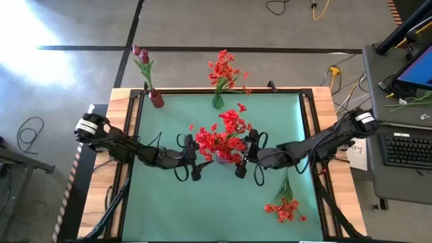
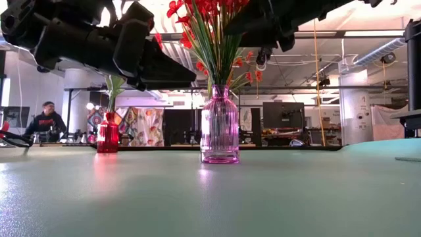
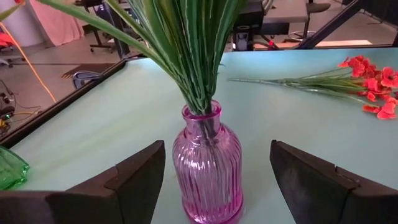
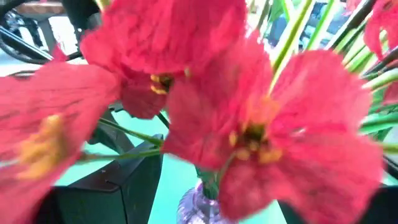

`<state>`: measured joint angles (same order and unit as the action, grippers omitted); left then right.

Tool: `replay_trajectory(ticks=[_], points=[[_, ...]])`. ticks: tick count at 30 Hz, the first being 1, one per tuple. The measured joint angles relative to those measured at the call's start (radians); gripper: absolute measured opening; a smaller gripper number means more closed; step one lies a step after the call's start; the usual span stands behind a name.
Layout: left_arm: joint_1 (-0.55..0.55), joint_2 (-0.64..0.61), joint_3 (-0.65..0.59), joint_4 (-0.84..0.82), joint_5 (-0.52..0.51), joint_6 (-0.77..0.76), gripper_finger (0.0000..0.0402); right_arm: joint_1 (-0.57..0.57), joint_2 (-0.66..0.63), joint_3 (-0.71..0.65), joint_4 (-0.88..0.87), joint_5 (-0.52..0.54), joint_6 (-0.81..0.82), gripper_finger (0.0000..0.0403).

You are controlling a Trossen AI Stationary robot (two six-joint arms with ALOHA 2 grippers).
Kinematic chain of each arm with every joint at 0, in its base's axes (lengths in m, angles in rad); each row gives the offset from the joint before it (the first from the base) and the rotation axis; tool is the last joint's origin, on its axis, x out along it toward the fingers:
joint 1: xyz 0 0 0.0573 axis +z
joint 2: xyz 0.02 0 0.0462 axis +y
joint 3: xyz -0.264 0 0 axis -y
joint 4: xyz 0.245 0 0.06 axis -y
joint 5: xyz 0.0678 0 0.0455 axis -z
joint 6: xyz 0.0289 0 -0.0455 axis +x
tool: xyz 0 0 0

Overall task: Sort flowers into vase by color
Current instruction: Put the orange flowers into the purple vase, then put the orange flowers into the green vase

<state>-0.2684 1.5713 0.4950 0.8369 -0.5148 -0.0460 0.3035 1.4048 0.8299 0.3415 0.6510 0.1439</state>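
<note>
A ribbed pink glass vase [image 1: 221,159] stands at the table's middle, holding a thick bunch of red flowers [image 1: 226,135] on green stems [image 3: 186,56]. My left gripper [image 1: 192,160] is open and level, still short of the vase on its left, at about neck height. My right gripper [image 1: 244,158] is at the vase's right, up among the blooms [image 4: 249,124]. Its fingers [image 4: 118,186] stand apart, open, with nothing plainly between them. One more red spray [image 1: 283,204] lies flat on the mat at the near right.
A red vase [image 1: 156,100] with dark magenta buds stands at the far left edge. A green vase [image 1: 217,101] with orange-red blooms stands at the far middle. A desk with a keyboard [image 1: 405,148] is off the table's right. A person [image 2: 47,122] sits in the room beyond.
</note>
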Motion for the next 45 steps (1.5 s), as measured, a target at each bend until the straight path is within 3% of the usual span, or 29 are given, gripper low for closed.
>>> replay_trajectory(ticks=[11,25,33,39,45], points=[[-0.004,-0.116,0.0,-0.175,0.0,-0.022,0.0275,0.015,-0.122,0.0,-0.182,-0.049,0.091,0.026],[-0.026,-0.437,0.002,-0.615,0.002,-0.16,0.0275,0.019,-0.294,0.0,-0.533,-0.189,0.387,0.026],[-0.03,-0.55,0.002,-0.826,0.035,-0.295,0.0275,0.019,-0.341,0.001,-0.906,-0.272,0.786,0.026],[-0.03,-0.568,0.002,-0.957,0.035,-0.413,0.0275,0.019,-0.324,0.001,-1.264,-0.447,1.187,0.0259],[-0.03,-0.57,0.002,-0.968,0.061,-0.42,0.0275,0.027,-0.273,0.0,-1.402,-0.621,1.322,0.0248]])
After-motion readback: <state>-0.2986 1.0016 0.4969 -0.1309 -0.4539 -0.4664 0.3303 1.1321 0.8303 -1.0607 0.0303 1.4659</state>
